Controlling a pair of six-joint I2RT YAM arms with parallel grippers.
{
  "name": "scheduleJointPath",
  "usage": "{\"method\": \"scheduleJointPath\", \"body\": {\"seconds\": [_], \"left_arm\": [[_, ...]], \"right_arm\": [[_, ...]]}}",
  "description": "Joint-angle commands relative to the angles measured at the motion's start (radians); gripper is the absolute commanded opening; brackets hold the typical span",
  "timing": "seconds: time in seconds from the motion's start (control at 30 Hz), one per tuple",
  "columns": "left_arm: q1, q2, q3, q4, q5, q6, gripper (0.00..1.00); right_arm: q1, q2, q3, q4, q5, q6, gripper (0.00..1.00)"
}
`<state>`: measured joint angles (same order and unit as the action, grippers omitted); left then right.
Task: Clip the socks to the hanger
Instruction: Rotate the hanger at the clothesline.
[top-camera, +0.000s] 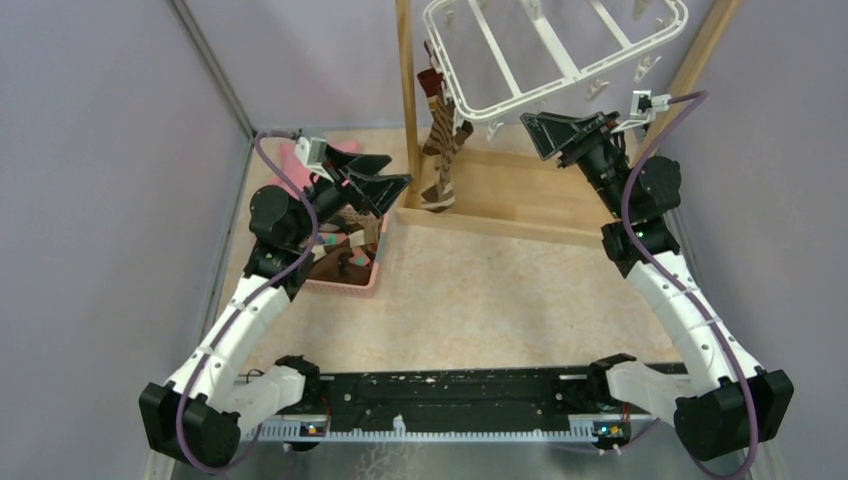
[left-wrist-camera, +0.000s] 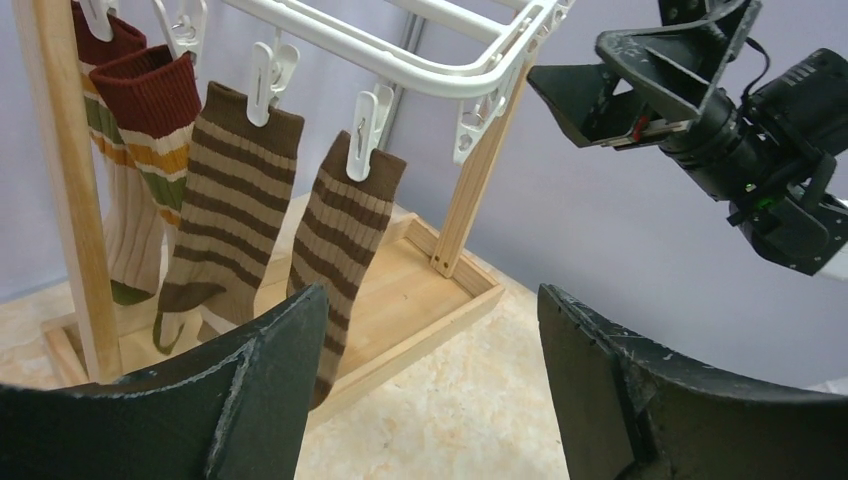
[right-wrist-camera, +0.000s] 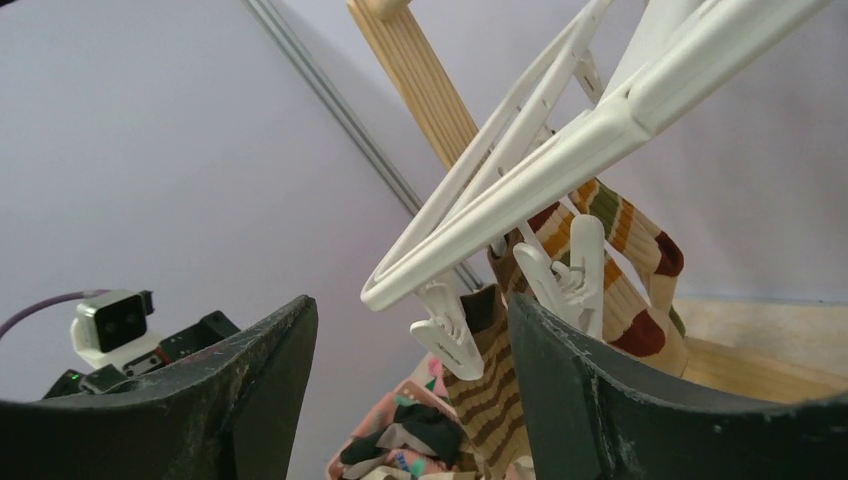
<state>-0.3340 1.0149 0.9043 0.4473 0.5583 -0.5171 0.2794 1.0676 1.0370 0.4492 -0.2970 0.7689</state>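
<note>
Four socks (left-wrist-camera: 235, 190) on the hanger (left-wrist-camera: 350, 45), countable only from left wrist

Pair: left arm (top-camera: 235, 320), right arm (top-camera: 680, 300), white shells, black joints and bases. One purple cable (top-camera: 262, 150) looped along each. Black left tool (top-camera: 385, 190), right tool (top-camera: 548, 135), wedge-shaped scuffed fingers (left-wrist-camera: 260, 400). White wrist cameras (top-camera: 308, 152).

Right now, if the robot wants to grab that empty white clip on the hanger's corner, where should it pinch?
Pinch the empty clip by its two flared upper tabs, not the lower tips, which do the biting. It dangles free at the hanger corner, so the open right gripper beside it probably comes in best from that outer side.
</note>
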Motion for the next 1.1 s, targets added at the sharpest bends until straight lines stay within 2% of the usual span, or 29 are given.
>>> {"method": "scheduleJointPath", "body": {"seconds": [0.0, 0.6, 0.8, 1.07], "left_arm": [[-0.002, -0.052, -0.031, -0.011, 0.023, 0.056, 0.83], [-0.001, -0.1, -0.08, -0.104, 0.03, 0.118, 0.85], [-0.002, -0.125, -0.094, -0.202, -0.036, 0.189, 0.87], [-0.002, -0.163, -0.123, -0.275, -0.075, 0.233, 0.94]], "right_arm": [[0.009, -0.019, -0.022, 0.01, -0.004, -0.038, 0.69], [0.009, -0.034, -0.048, -0.02, 0.008, -0.084, 0.71], [0.007, -0.104, -0.08, -0.112, 0.092, -0.186, 0.79], [0.007, -0.165, -0.138, -0.134, 0.08, -0.256, 0.83]]}}
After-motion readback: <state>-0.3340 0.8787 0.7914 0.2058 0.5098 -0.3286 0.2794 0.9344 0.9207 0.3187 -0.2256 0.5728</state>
